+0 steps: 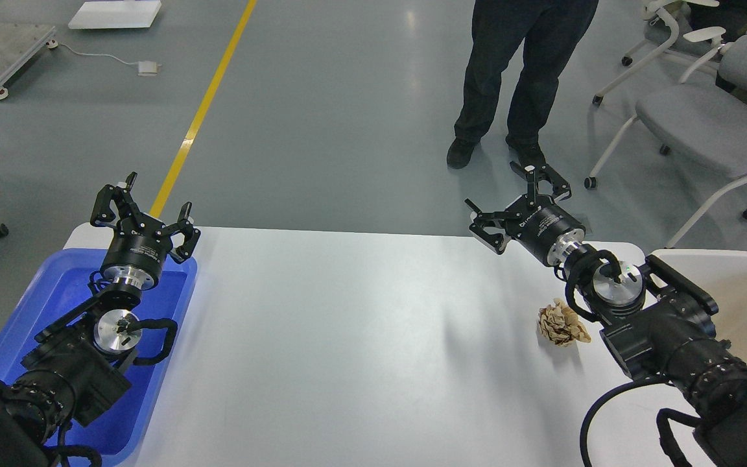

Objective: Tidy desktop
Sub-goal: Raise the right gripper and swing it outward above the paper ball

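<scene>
Two grippers are in view, one per arm. The left gripper point(141, 206) has its jaws spread wide and holds nothing; it is raised over the far end of the blue plastic tray point(36, 305). The right gripper point(521, 200) also has its jaws spread and holds nothing; it sits above the far right edge of the desktop point(347, 337), pointing away from the robot and to the left.

Item count on and around the work surface:
- One desktop.
- One blue plastic tray, at the left end of the desktop, largely covered by the left arm.
- One beige-white tub point(736, 292), at the right end, partly hidden behind the right arm.
- One crumpled paper ball point(561, 323), tan in colour, resting on the desktop just beside the right arm's wrist section and near the tub.

The desktop is a large, glossy white rectangular top with rounded far corners. It spans the lower half of the view between the tray and the tub. Its surface shows soft reflections and the shadows of the arms.

Beyond the desktop: a grey floor with one yellow line point(205, 110), one standing person point(522, 71) seen from the waist down, and grey office chairs point(704, 123) at upper right; their count cannot be determined.
</scene>
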`<state>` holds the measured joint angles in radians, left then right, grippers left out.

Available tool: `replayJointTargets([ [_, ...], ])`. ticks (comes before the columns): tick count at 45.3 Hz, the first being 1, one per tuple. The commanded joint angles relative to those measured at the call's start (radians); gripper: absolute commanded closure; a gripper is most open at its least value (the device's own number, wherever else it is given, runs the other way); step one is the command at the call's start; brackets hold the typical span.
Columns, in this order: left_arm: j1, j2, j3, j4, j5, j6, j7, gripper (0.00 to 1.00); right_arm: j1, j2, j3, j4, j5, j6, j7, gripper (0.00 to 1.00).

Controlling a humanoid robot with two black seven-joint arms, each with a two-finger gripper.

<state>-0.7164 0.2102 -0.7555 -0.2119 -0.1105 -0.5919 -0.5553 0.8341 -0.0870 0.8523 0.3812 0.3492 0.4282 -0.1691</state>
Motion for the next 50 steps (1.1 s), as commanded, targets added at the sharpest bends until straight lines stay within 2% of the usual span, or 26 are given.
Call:
replayJointTargets([
  [1, 0.0, 0.0, 0.001, 0.0, 0.0, 0.0, 0.0, 0.0, 0.005, -0.003, 0.001, 0.005, -0.035, 0.003, -0.001, 0.0],
  [14, 0.0, 0.0, 0.001, 0.0, 0.0, 0.001, -0.002, 0.0, 0.036, -0.034, 0.001, 0.01, -0.075, 0.003, -0.001, 0.0],
  [29, 0.0, 0.0, 0.001, 0.0, 0.0, 0.001, -0.002, 0.0, 0.108, -0.042, -0.015, 0.013, -0.24, 0.003, -0.001, 0.0],
  [42, 0.0, 0.0, 0.001, 0.0, 0.0, 0.001, -0.002, 0.0, 0.198, -0.145, -0.203, 0.015, -0.375, 0.003, 0.0, 0.0],
  [50, 0.0, 0.0, 0.001, 0.0, 0.0, 0.0, -0.002, 0.0, 0.229, -0.221, -0.404, 0.034, -0.458, 0.036, 0.002, 0.0],
])
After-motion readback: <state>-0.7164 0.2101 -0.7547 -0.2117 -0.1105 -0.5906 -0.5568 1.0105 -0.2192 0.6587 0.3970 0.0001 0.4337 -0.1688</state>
